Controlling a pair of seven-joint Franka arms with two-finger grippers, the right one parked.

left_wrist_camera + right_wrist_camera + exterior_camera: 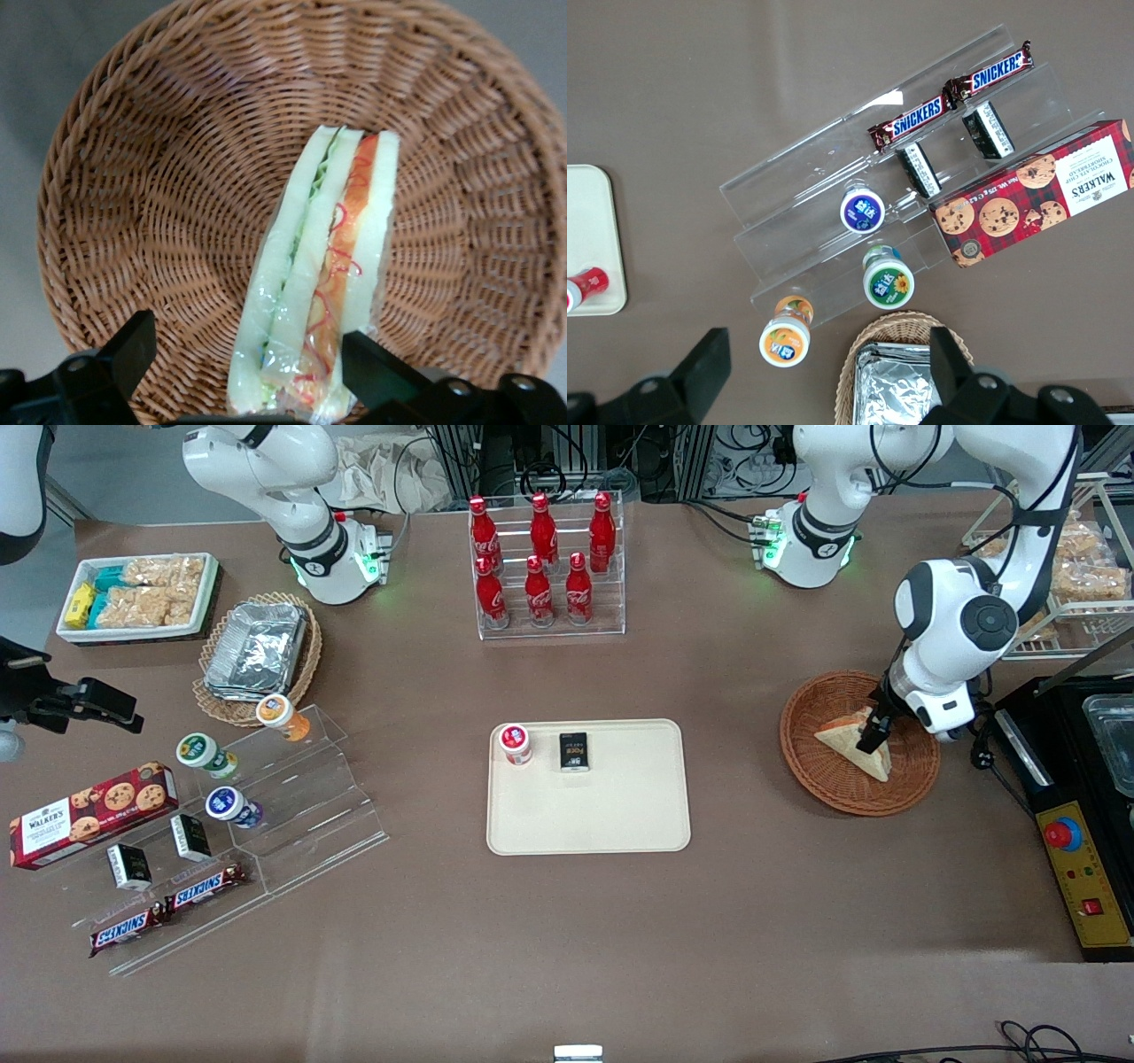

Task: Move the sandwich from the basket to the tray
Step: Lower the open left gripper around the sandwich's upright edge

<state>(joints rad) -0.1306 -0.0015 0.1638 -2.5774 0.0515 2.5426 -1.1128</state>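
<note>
Fingers (124, 350) spread wide, straddling the sandwich (314, 274), not pinching it: one touches or nearly touches its side, the other stands apart. Wrist view shows green and orange-red filling layers; front view only pale bread (855, 742) under the gripper (873, 737). Sandwich lies in the basket (811, 766). Tray (620, 815) sits mid-table, bare tabletop (735, 779) between, its nearer half free.

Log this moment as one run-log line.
phase: grasp approach | tool: open, lowered into basket, fingers straddling sandwich | sandwich: in basket, not lifted | tray: holds cup, dark packet
</note>
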